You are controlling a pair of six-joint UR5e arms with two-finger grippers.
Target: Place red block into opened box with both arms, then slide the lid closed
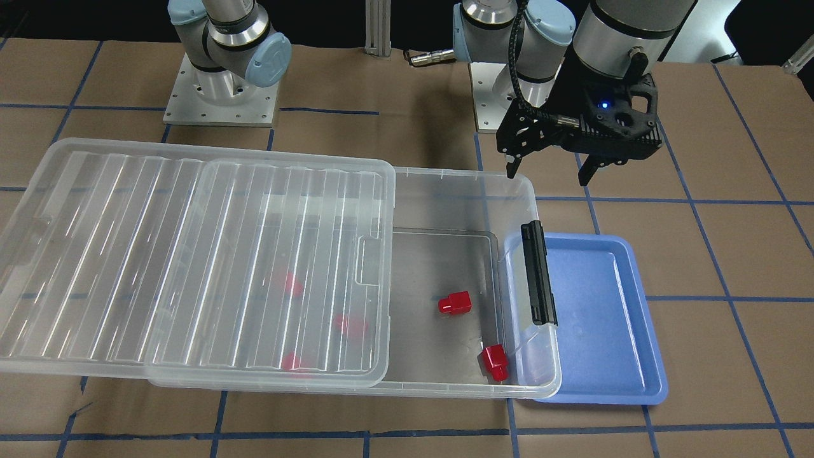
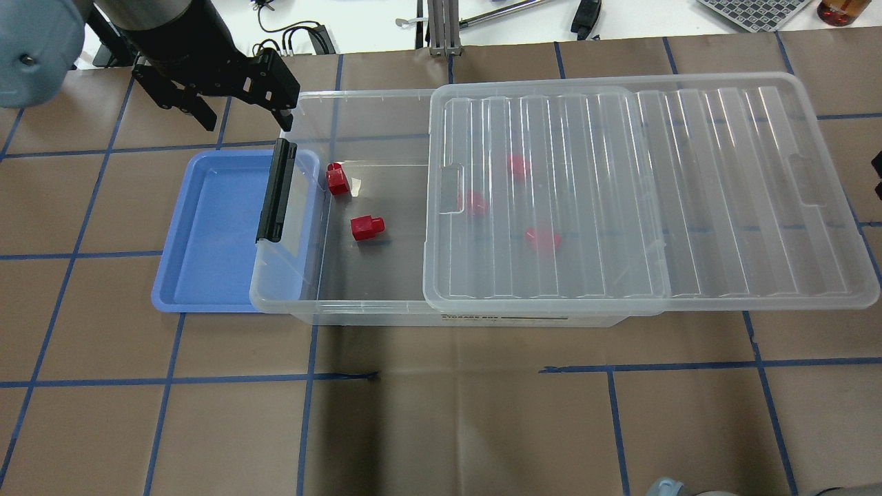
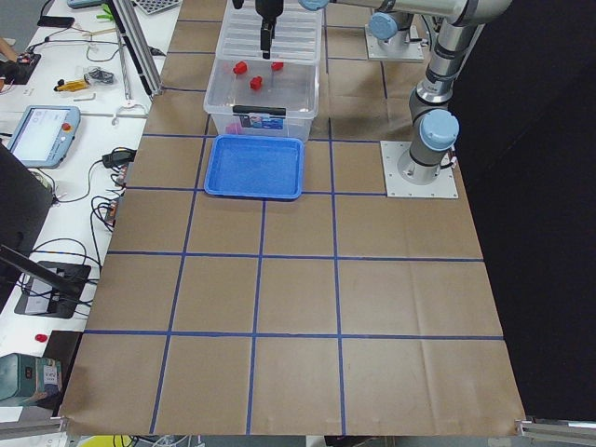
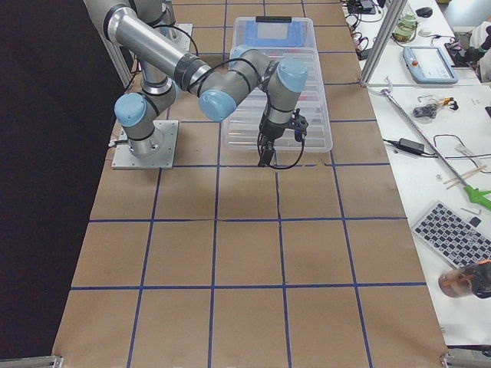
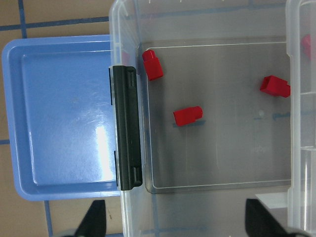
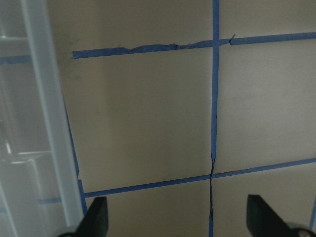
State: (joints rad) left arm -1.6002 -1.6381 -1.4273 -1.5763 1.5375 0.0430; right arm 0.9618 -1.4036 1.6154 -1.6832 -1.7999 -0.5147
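Lid from right end effector: the lid (image 2: 620,200) lies just beside the right end effector (image 6: 175,210), on the side toward the other arm. Its outer short edge runs close past one finger; I cannot tell if they touch.
Lid axis: its long axis follows that of the box (image 2: 365,313), running from the right end effector toward the left one. It covers the part of the box nearer the right end effector and overhangs past that end.
Nearer arm: the right one. The left end effector (image 1: 547,175) is well apart from the lid.
Likely move: a push along that axis, away from the right end effector and toward the latch bar (image 2: 275,193).
Right end effector: fingers spread wide, nothing between them but bare counter (image 6: 148,123).
Left end effector: fingers apart and empty, hanging above the corner of the box by the latch bar.
Red block: one red block (image 2: 365,227) lies below the left end effector, inside the uncovered part of the box, with another (image 2: 337,179) nearer the latch bar. More show dimly under the lid.
Blue tray: the blue tray (image 2: 207,227) sits below the left end effector, partly under the box end.
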